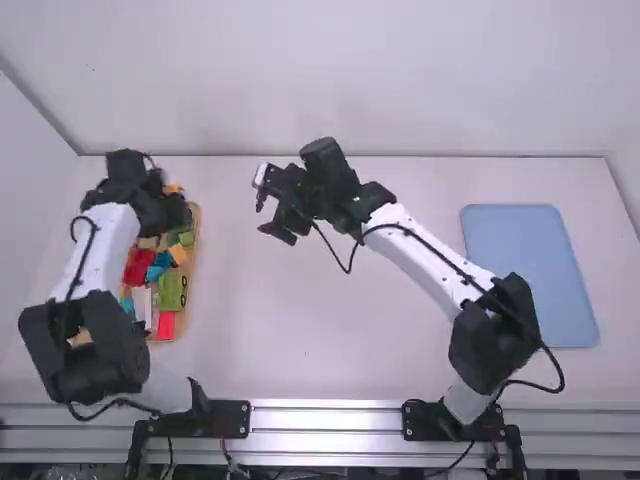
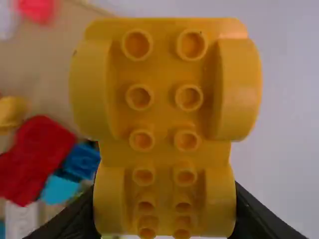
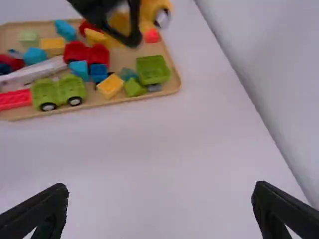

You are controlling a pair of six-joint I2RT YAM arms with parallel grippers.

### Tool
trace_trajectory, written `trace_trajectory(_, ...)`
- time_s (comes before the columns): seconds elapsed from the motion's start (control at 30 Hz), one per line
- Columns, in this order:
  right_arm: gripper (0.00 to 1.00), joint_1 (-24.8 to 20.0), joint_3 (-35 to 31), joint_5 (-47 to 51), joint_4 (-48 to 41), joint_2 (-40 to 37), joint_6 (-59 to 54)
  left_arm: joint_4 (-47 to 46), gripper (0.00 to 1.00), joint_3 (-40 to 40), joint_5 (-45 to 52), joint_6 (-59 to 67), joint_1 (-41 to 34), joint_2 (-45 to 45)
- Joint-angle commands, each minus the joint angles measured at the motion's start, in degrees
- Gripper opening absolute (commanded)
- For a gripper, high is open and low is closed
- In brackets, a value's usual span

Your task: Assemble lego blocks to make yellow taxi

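Left gripper (image 1: 176,207) clamped on yellow car base (image 2: 164,104), held over far end of wooden tray (image 3: 171,86). Right gripper (image 1: 271,218) hangs above tabletop (image 1: 300,330), towards its far edge, jaws apart.

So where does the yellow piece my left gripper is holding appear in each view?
High view: the yellow piece is by the tray's far end.
Left wrist view: large, through the middle, in the left gripper.
Right wrist view: in that gripper, over the tray's end.
Shared landmark: the red blocks beside blue ones.
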Motion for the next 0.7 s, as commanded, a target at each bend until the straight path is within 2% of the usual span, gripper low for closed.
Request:
trace_trajectory(0.0, 0.98, -1.42, 0.44, -8.09, -3.39, -5.38, -5.84, -0.35, 0.02, -5.42, 2.95, 16.09, -6.47, -1.62)
trace_trajectory(0.07, 0.98, -2.8, 0.39, -13.25, -7.26, -7.58, -8.35, -0.2, 0.02, -6.75, 0.57, 19.28, -11.69, -1.88)
trace_trajectory(0.17, 0.98, -5.62, -0.74, -25.94, -11.78, -11.04, -12.94, 0.17, 0.02, -8.02, -4.31, 21.29, -18.78, -1.77)
trace_trajectory(0.3, 0.98, -10.69, -6.75, -36.28, -8.66, -16.04, -12.68, 3.87, 0.02, -10.54, -4.92, 26.95, -26.45, -1.4)
trace_trajectory(0.37, 0.98, -11.72, -9.11, -36.79, -4.92, -17.11, -8.92, 4.98, 0.02, -11.3, -4.35, 28.5, -28.33, -1.4)
trace_trajectory(0.43, 0.98, -13.4, -14.58, -36.59, 5.49, -19.34, -0.09, 6.51, 0.02, -12.98, -2.86, 31.93, -31.85, -1.38)
trace_trajectory(0.47, 0.98, -13.73, -15.65, -36.3, 7.65, -19.91, 1.92, 6.99, 0.02, -13.57, -2.27, 32.52, -32.63, -1.31)
trace_trajectory(0.5, 0.98, -14.56, -18.47, -34.75, 13.03, -21.64, 6.99, 8.26, 0.02, -14.64, -1.6, 34.34, -34.14, -0.83)
trace_trajectory(0.63, 0.98, -16.06, -25.27, -28.06, 22.18, -27.71, 14.69, 10.91, 0.02, -15.72, -0.85, 38.84, -37.99, 3.26)
trace_trajectory(0.67, 0.98, -16.13, -26.8, -25.88, 23.28, -29.57, 15.85, 10.58, 0.06, -15.67, -0.9, 40.26, -38.95, 4.24)
